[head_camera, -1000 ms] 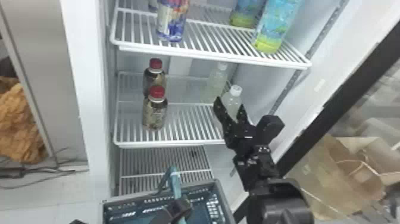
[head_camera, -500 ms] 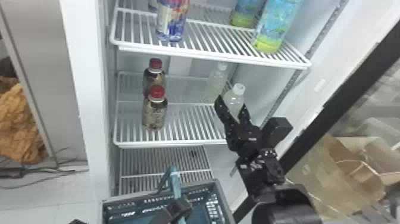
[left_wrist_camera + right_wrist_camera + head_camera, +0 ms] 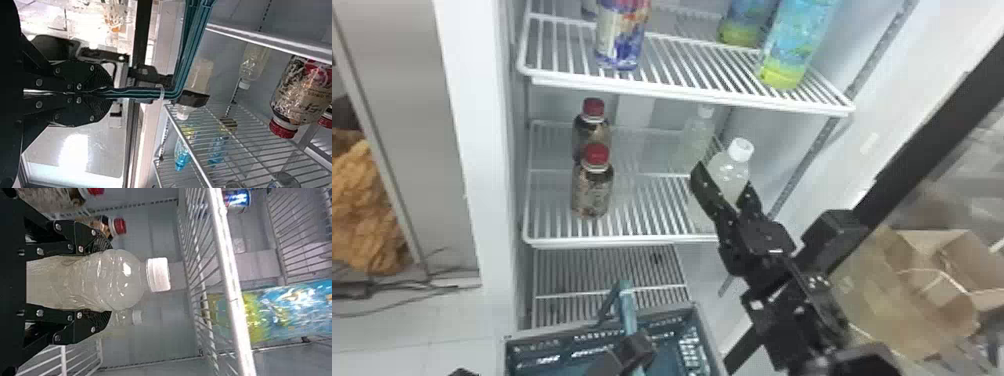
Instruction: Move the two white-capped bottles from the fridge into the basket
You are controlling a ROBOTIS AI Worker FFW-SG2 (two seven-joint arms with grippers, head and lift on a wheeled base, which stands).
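Both white-capped bottles are in the fridge (image 3: 469, 150), so the move appears to be only begun, with neither delivered. The front white-capped bottle (image 3: 727, 175) is flanked by the fingers of the right end effector (image 3: 724, 175), at the right-hand side of the middle shelf (image 3: 612, 243). In the right wrist view, its pale body fills the space between the two black fingers, which appear to be clamped on its sides below the cap. Whether its base is lifted off the shelf cannot be told. The rear white-capped bottle (image 3: 696, 137) is placed farther back, apart from the fingers, and its whole transfer is left to be done.

The basket (image 3: 704, 334), blue-green with a grey rim, is positioned low in front of the fridge. Its teal handle (image 3: 192, 55) is pinched by the left end effector (image 3: 110, 93), whose fingers are brought together on it. Two red-capped bottles (image 3: 592, 195) are seen on the left of the same shelf and should be left alone. For the front bottle, withdrawal past the shelf edge, lowering and release into the basket seem to be needed next.
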